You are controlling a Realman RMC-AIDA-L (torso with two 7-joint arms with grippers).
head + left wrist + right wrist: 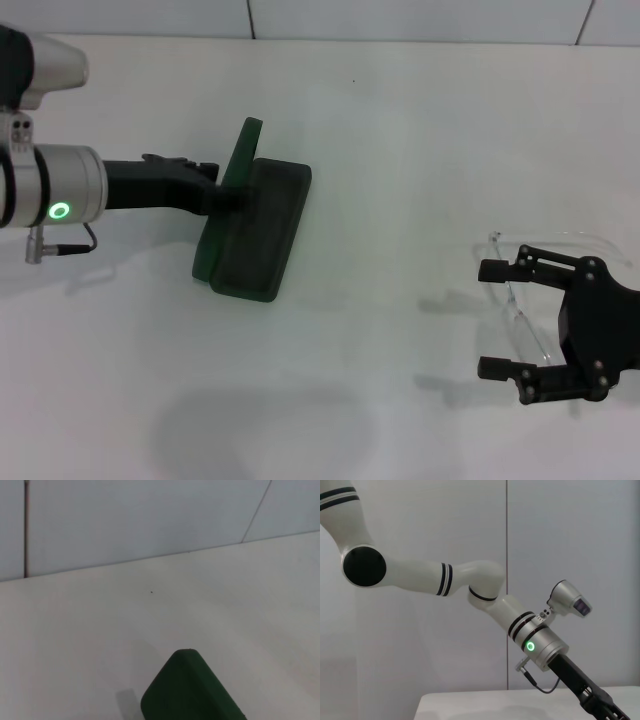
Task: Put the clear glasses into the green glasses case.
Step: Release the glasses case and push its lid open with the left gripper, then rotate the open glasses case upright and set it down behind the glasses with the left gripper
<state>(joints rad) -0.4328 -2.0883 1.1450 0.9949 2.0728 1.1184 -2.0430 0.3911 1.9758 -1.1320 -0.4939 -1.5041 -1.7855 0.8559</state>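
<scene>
- The white table [400, 130] carries only two objects, set well apart: the green glasses case [255, 230] around 9 o'clock from the head view's centre, and the clear glasses [520, 300] toward 4 o'clock.
- A pale panelled wall [420, 18] runs along the table's far edge at 12 o'clock, with thin seams between its panels.
- Nothing lies on the table between case and glasses.
- The case stands open: its dark-lined tray lies flat, and the green lid tilts up on the tray's 9 o'clock side.
- In the left wrist view, one rounded green corner of the case [187, 690] fills the near foreground, with bare table and wall beyond it.
- The left gripper [222, 196] reaches in slanting down from 9 o'clock, its black body meeting the raised lid at mid-height. It touches the lid, but I cannot tell how its jaws are set or whether they pinch it.
- Its silver wrist shows a lit green ring, and the right wrist view shows the left arm [470, 582] bent down to the table.
- The right gripper [495, 318] hovers at 4 o'clock, pointing toward 9 o'clock, jaws spread wide and holding nothing.
- The glasses lie partly beneath it: the clear front runs between the two black fingers [497, 270], while one temple curves away toward 3 o'clock behind the upper finger linkage.
</scene>
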